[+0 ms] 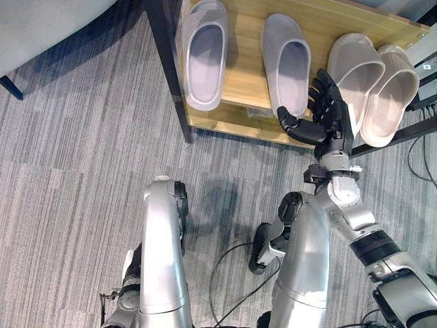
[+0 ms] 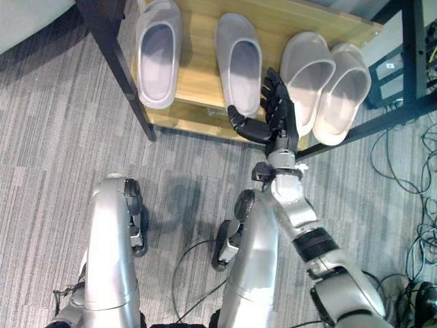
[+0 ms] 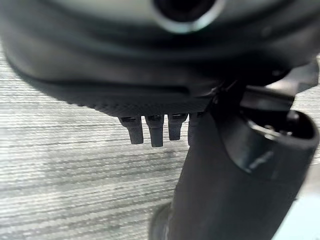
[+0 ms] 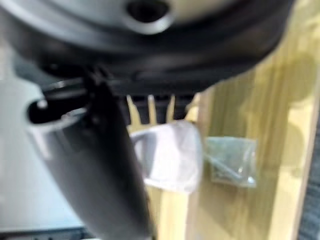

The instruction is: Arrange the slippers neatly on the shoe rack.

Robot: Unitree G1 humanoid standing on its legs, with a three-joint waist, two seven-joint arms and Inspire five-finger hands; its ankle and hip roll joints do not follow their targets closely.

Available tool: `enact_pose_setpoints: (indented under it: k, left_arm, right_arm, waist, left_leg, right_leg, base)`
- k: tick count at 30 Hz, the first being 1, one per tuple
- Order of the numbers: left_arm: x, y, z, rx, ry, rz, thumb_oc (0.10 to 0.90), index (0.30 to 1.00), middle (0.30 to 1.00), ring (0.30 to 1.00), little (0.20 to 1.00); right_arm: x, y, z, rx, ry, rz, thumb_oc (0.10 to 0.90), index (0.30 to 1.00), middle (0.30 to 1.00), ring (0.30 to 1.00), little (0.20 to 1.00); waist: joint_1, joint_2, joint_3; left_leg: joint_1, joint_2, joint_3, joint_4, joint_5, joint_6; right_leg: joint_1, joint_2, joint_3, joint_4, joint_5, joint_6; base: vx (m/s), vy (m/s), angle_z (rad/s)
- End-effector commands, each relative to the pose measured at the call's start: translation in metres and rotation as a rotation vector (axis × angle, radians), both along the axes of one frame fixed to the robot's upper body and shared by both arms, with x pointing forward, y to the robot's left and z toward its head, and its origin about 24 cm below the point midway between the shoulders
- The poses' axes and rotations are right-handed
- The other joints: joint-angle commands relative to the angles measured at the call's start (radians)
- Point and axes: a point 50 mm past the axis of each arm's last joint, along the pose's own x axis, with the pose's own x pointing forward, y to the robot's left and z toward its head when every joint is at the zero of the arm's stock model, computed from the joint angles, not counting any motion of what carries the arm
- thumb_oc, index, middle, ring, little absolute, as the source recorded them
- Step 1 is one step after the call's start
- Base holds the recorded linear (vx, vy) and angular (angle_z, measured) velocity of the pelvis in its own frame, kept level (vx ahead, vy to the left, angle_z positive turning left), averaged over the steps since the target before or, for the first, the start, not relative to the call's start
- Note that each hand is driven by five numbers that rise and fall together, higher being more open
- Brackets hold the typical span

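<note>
Four slippers already sit on the light wooden shelf (image 1: 252,85) of the black-framed shoe rack (image 1: 167,65), so most of the job looks done. The pale lilac-grey foam slippers come first: one (image 1: 203,58) at about eleven o'clock on the shelf, its mate (image 1: 287,61) near twelve. Both lie with their long axes running front to back, open heels toward the robot, closed toes away, roughly parallel but with a clear gap between them. The two beige foam slippers (image 1: 355,68) (image 1: 390,96) at about one o'clock touch along their sides and are skewed, heels hanging over the front edge.

The right hand (image 1: 326,113) is at the shelf's front edge between the second lilac slipper and the nearer beige one, fingers straight and spread, thumb reaching toward the lilac heel, holding nothing. I would guess what remains is squaring the beige pair.

The left hand (image 3: 155,130) hangs low over the grey striped carpet (image 1: 82,178), fingers relaxed and empty.
</note>
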Motion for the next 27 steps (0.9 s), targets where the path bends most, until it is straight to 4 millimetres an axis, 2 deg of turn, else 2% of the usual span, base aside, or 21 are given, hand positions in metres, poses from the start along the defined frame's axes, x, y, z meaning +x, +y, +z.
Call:
enact_pose_setpoints:
  k: [1,8,19,27]
  left_arm:
    - [-0.013,-0.014,-0.011,0.019,0.047,-0.03,0.8,0.9,0.9,0.9,0.9]
    - [-0.013,-0.014,-0.013,0.033,0.061,-0.026,0.8,0.9,0.9,0.9,0.9]
    - [-0.015,-0.015,-0.015,0.044,0.083,-0.041,0.8,0.9,0.9,0.9,0.9]
    - [-0.014,-0.016,-0.014,0.041,0.083,-0.058,0.8,0.9,0.9,0.9,0.9]
  right_arm:
    - [-0.009,0.003,0.087,0.109,-0.373,0.047,0.8,0.9,0.9,0.9,0.9]
    - [-0.002,0.001,0.096,0.232,-0.384,0.014,0.8,0.9,0.9,0.9,0.9]
    - [0.013,-0.006,0.107,0.273,-0.351,-0.016,0.8,0.9,0.9,0.9,0.9]
    - [0.019,0.018,0.11,0.211,-0.312,0.086,0.8,0.9,0.9,0.9,0.9]
  waist:
    - [0.042,0.016,-0.016]
    - [0.047,0.018,-0.016]
    - [0.055,0.022,-0.016]
    - [0.062,0.023,-0.016]
  left_leg:
    - [0.112,-0.03,-0.031,0.004,-0.221,0.081]
    - [0.112,-0.035,-0.031,0.004,-0.218,0.08]
    - [0.112,-0.036,-0.033,0.004,-0.216,0.076]
    - [0.112,-0.037,-0.036,0.004,-0.215,0.074]
  right_leg:
    - [0.01,0.012,0.103,-0.039,0.003,-0.124]
    - [0.01,0.016,0.104,-0.034,0.006,-0.123]
    - [0.01,0.016,0.104,-0.031,0.009,-0.124]
    - [0.01,0.018,0.102,-0.034,0.016,-0.122]
  base:
    - [0.0,0.0,0.0]
    - [0.0,0.0,0.0]
    - [0.0,0.0,0.0]
    - [0.0,0.0,0.0]
